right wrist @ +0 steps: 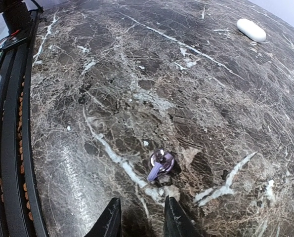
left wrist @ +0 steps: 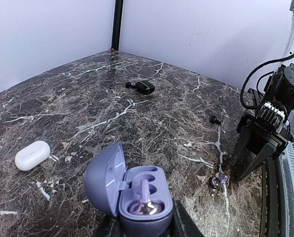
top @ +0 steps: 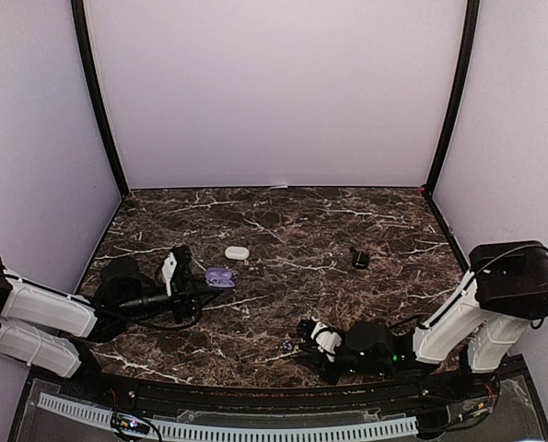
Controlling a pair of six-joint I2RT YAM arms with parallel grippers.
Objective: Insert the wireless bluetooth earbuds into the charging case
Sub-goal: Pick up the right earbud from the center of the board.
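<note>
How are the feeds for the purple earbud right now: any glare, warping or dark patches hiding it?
Right wrist view: heavy fisheye curves the table edge, pale sheen left of the purple earbud, which stays sharp. Left wrist view: purple case sharp up close, earbud small but clear. Top view: dim foreground, the earbud is only a speck.

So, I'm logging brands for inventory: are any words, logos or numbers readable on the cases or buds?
No readable text anywhere.
The purple case, white case, black case and purple bud show no print, logo or number at this size.
</note>
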